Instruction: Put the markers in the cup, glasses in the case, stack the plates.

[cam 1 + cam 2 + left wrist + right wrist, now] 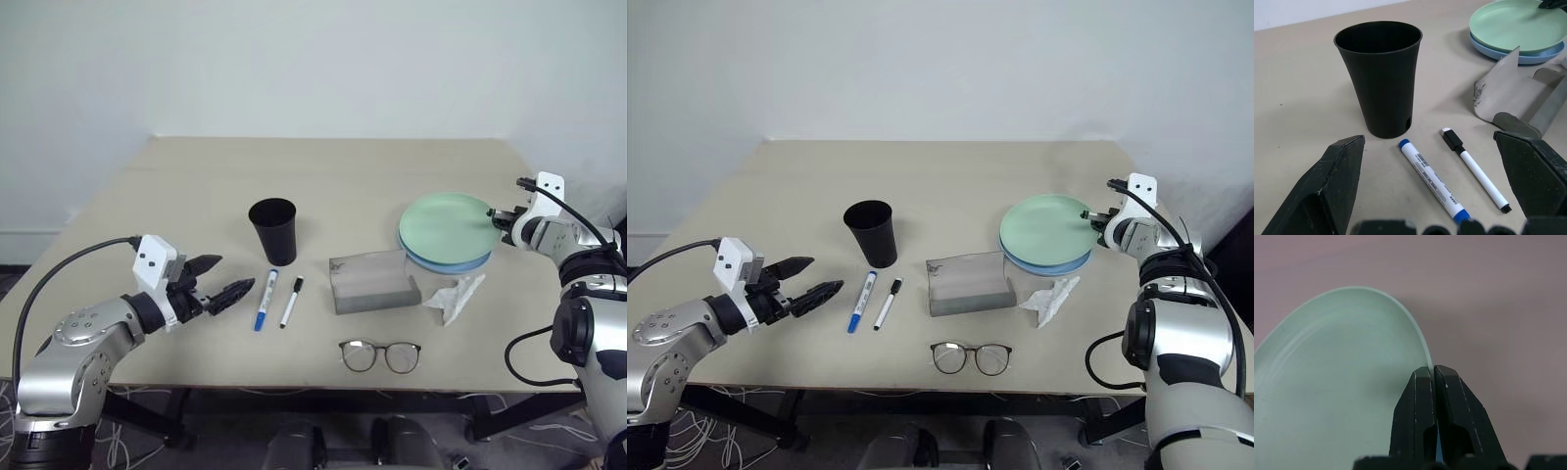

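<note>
I hold the right gripper (501,217) with its fingers pinched on the rim of the mint plate (446,223), which sits on the blue plate (1058,261) at the table's (196,186) right side. To finish this step well, I judge the mint plate should be centred over the blue one and resting flat before I release, then I draw the fingers straight back so the rim is not dragged. The left gripper (214,279) hovers near the markers with its fingers spread wide, holding nothing.

Count: two plates; two markers, blue-capped (265,299) and black-capped (291,302), lying side by side just before one cup (273,230); one case (373,281), lid open; one pair of glasses (380,355) at the near edge; one crumpled tissue (455,297).
</note>
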`<control>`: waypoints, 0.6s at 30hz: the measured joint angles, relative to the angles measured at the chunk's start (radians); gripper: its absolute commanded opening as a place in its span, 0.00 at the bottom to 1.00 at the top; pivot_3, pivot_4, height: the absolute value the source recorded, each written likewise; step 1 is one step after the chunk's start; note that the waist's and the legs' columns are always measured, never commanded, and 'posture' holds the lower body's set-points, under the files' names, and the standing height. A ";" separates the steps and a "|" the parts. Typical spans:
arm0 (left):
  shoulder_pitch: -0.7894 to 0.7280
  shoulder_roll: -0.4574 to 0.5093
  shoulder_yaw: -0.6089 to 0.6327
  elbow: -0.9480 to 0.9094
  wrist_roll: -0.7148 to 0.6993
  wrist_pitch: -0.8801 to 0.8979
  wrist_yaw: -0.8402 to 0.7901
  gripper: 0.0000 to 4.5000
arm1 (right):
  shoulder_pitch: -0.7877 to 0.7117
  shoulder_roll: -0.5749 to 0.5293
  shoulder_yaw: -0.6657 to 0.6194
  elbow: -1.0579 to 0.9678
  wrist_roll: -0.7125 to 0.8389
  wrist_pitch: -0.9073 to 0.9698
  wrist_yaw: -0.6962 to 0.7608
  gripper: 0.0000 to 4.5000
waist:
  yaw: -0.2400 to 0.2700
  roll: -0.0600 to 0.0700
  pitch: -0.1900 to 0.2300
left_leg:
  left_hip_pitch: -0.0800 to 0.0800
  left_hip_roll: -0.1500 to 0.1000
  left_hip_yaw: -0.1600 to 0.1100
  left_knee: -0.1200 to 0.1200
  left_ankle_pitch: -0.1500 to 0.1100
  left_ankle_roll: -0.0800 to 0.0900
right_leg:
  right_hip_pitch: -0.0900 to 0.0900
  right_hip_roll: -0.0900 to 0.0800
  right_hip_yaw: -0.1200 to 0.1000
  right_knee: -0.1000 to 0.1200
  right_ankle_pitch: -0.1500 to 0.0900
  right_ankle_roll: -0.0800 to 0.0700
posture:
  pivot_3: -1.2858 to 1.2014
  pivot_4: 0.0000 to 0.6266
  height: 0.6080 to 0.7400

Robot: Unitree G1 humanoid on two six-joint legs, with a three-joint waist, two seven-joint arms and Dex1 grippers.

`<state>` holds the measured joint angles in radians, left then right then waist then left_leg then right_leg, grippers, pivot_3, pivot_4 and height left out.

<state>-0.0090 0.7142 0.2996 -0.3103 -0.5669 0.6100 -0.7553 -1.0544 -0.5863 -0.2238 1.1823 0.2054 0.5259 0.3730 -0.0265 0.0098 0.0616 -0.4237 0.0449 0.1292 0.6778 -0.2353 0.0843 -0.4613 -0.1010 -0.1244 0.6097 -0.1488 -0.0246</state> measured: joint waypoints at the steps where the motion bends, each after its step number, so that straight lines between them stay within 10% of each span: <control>1: -0.001 0.000 0.000 0.001 0.000 0.000 -0.003 1.00 | 0.000 0.000 0.000 0.000 -0.001 0.000 -0.001 0.00 | 0.000 0.000 0.000 | 0.000 0.000 0.000 0.000 0.000 0.000 | 0.000 0.000 0.000 0.000 0.000 0.000 | 0.52 0.00 0.90; 10: -0.002 0.000 0.000 0.002 0.001 -0.005 -0.006 1.00 | 0.000 0.004 0.002 0.014 -0.025 0.002 -0.009 0.00 | 0.000 0.000 0.000 | 0.000 0.000 0.000 -0.001 0.000 -0.001 | -0.001 0.000 0.000 0.001 0.000 0.000 | 0.52 0.00 0.90; 18: -0.002 0.000 0.000 0.005 0.001 -0.014 -0.006 1.00 | 0.000 0.015 0.013 0.018 -0.045 0.012 0.013 0.54 | 0.000 0.000 0.000 | 0.001 0.000 0.000 0.000 0.000 0.000 | 0.000 0.000 0.000 0.001 0.000 0.000 | 0.52 0.00 0.90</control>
<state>-0.0106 0.7142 0.2996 -0.3057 -0.5654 0.5959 -0.7615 -1.0544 -0.5708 -0.2104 1.2001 0.1602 0.5382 0.3865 -0.0265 0.0098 0.0616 -0.4230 0.0449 0.1292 0.6774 -0.2351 0.0839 -0.4612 -0.1009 -0.1243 0.6108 -0.1488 -0.0246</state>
